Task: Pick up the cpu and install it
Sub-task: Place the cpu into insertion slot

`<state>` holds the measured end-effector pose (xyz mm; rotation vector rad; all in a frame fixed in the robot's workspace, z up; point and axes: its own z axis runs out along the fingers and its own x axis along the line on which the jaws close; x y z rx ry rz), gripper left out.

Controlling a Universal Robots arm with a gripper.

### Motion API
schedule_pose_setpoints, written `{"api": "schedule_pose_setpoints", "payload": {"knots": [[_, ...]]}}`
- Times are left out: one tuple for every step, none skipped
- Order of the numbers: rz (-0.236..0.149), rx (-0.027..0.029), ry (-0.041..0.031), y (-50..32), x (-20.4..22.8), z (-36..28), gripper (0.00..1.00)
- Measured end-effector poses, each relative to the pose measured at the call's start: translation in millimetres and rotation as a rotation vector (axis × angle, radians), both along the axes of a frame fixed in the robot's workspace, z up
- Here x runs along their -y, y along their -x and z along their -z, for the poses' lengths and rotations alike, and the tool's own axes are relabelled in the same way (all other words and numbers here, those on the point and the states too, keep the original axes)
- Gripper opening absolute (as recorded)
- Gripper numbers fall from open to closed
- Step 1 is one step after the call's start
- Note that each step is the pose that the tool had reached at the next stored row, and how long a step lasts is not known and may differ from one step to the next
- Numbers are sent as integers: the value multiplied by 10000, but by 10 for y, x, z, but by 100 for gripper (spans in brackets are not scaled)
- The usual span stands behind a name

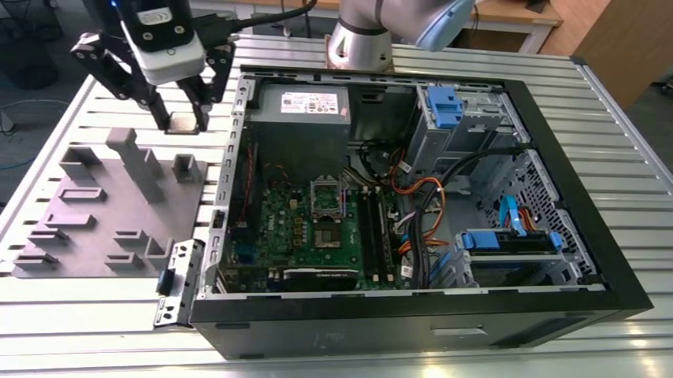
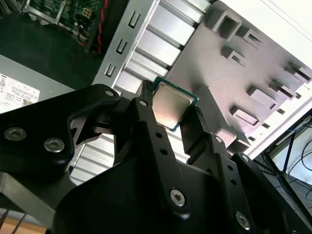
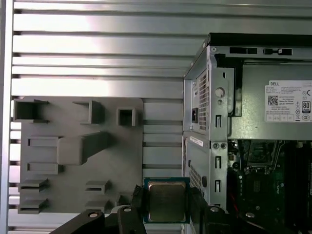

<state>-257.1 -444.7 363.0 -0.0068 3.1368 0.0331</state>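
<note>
The cpu (image 1: 184, 122) (image 2: 170, 105) (image 3: 166, 200) is a small square chip with a silvery top, held above the slatted table between the grey tray and the open computer case. My gripper (image 1: 184, 120) (image 2: 171, 108) (image 3: 166, 201) is shut on the cpu, one black finger on each side of it. The shiny metal socket frame (image 1: 327, 201) (image 3: 257, 155) lies in the middle of the green motherboard inside the case, some way from the gripper towards the exterior view's right.
The grey moulded tray (image 1: 94, 228) (image 3: 73, 151) with raised blocks lies on the slatted table at the exterior view's left. The open case (image 1: 421, 197) holds a grey power supply box (image 1: 299, 118), cables and blue drive brackets. A metal bracket (image 1: 176, 279) is attached to the case's rear edge.
</note>
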Motion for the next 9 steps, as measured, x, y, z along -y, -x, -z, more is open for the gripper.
{"api": "schedule_pose_setpoints", "payload": {"knots": [[0, -1, 0, -32, 0, 0, 47], [0, 0, 0, -62, 0, 0, 47], [0, 0, -1, -91, 1, 1, 47], [0, 0, -1, -121, 1, 1, 47], [0, 0, -1, -152, 1, 1, 47], [0, -1, 0, -186, 1, 0, 47], [0, -1, 0, -222, 1, 1, 47], [1, -1, 0, -261, 2, 1, 47], [0, -2, 0, -298, 2, 1, 47]]}}
